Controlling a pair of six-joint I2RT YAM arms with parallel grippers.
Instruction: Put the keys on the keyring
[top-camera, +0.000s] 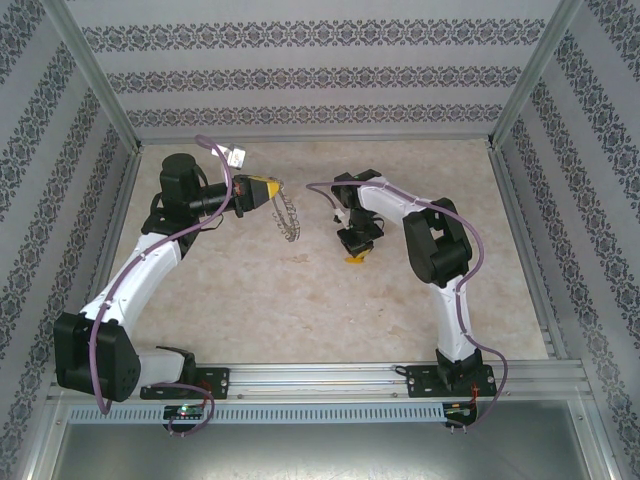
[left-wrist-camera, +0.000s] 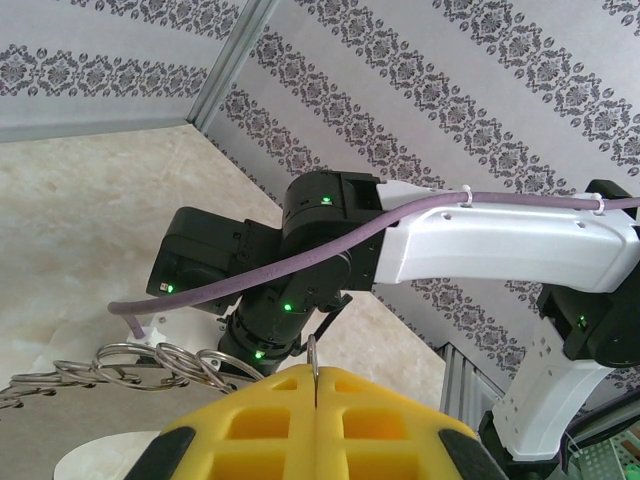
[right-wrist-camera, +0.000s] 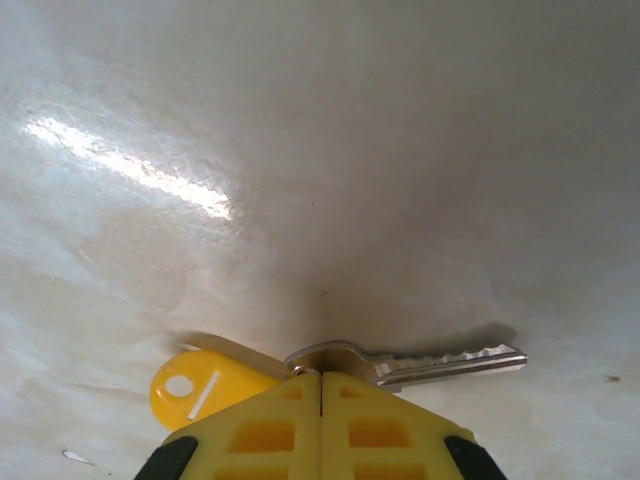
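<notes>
Pinching the key (right-wrist-camera: 400, 368) where head meets blade, the right gripper (right-wrist-camera: 321, 378) presses its jaws together on it at the table (right-wrist-camera: 300, 150), right of the keyring (top-camera: 288, 218), which dangles clamped in the left gripper (top-camera: 274, 189). A slow, level lift should prevent twisting.

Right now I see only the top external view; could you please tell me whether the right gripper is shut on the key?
Observer: Yes, the right wrist view shows the right gripper shut on the key, its silver blade sticking out sideways.
Operator: Thank you; and how does the left gripper hold the keyring?
Observer: In the left wrist view it pinches one thin wire loop, the other loops trailing off to one side.
</notes>
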